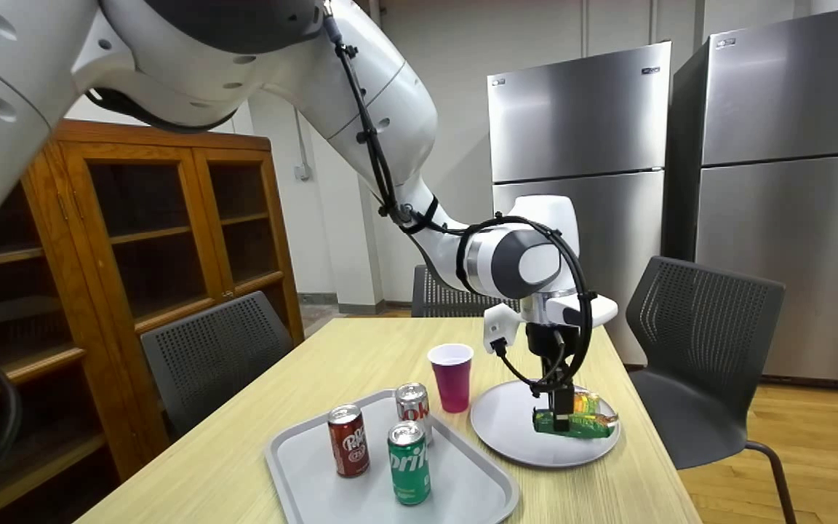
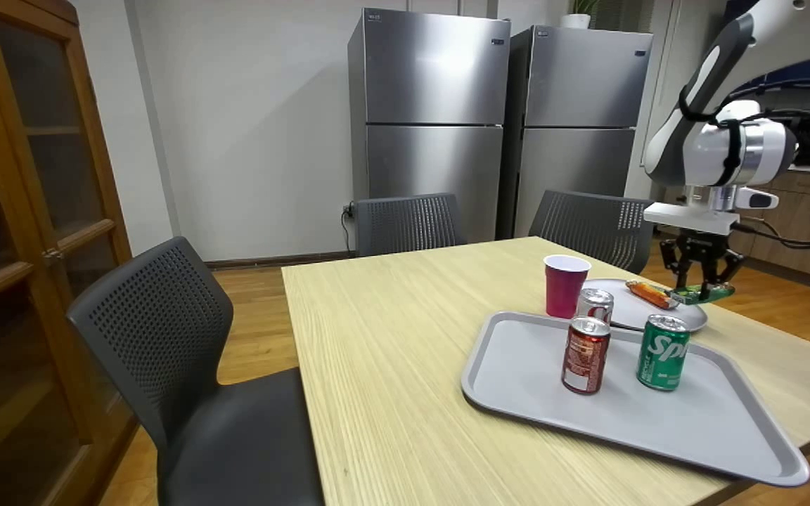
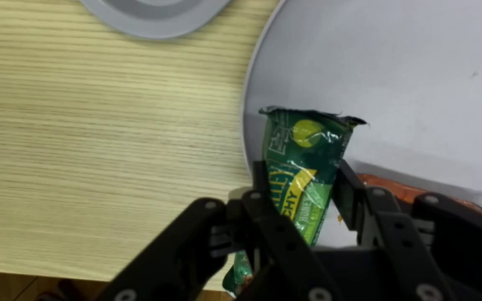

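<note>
So, in an exterior view the gripper has the green Nature Valley granola bar pinched over the right part of the gray plate; a light, even squeeze seems best, since a crunchy bar probably snaps. Only this angle reads the name on the Dr Pepper can, standing on the tray left of the Diet Coke can. In an exterior view the orange-wrapped bar shows nearly whole, left of the held one, which looks about level, one end past the plate's right rim; worth holding it that flat. Plate contact: none. In the wrist view the finger pads lie against both long sides of the green bar, its print legible only here; any shift should spare the orange-wrapped bar, just right of the right-hand finger.
</note>
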`<state>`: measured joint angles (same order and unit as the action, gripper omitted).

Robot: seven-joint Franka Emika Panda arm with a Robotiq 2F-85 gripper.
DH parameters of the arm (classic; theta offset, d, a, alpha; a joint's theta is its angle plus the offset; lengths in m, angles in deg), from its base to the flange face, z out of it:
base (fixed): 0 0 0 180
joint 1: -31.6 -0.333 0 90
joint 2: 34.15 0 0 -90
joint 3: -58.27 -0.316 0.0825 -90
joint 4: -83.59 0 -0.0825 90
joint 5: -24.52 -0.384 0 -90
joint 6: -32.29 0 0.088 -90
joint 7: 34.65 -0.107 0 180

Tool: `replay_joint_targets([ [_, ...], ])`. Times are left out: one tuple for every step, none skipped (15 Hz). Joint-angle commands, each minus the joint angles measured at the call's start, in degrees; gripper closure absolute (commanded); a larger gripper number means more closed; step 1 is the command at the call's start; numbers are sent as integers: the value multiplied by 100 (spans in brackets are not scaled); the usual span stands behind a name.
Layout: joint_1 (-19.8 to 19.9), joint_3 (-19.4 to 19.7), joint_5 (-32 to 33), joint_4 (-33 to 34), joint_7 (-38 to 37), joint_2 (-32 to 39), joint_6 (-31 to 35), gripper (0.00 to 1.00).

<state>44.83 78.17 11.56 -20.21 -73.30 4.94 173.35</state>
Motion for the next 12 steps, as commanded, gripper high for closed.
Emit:
replay_joint_targets([
  [100, 13, 30, -521, 217, -401, 234, 84],
  [114, 30, 33, -595, 241, -437, 253, 84],
  [117, 52, 43, -669, 256, -469, 268, 84],
  [124, 72, 49, -728, 264, -489, 261, 84],
  [128, 92, 51, -780, 273, -497, 249, 84],
  [122, 111, 58, -837, 274, -503, 260, 84],
  [132, 116, 44, -878, 276, -488, 302, 84],
  [133, 121, 47, -923, 288, -490, 307, 84],
  [141, 115, 38, -975, 320, -488, 372, 84],
  [149, 109, 31, -1013, 354, -480, 417, 84],
  [144, 115, 27, -1050, 365, -462, 484, 84],
  [144, 118, 20, -1079, 369, -444, 534, 84],
])
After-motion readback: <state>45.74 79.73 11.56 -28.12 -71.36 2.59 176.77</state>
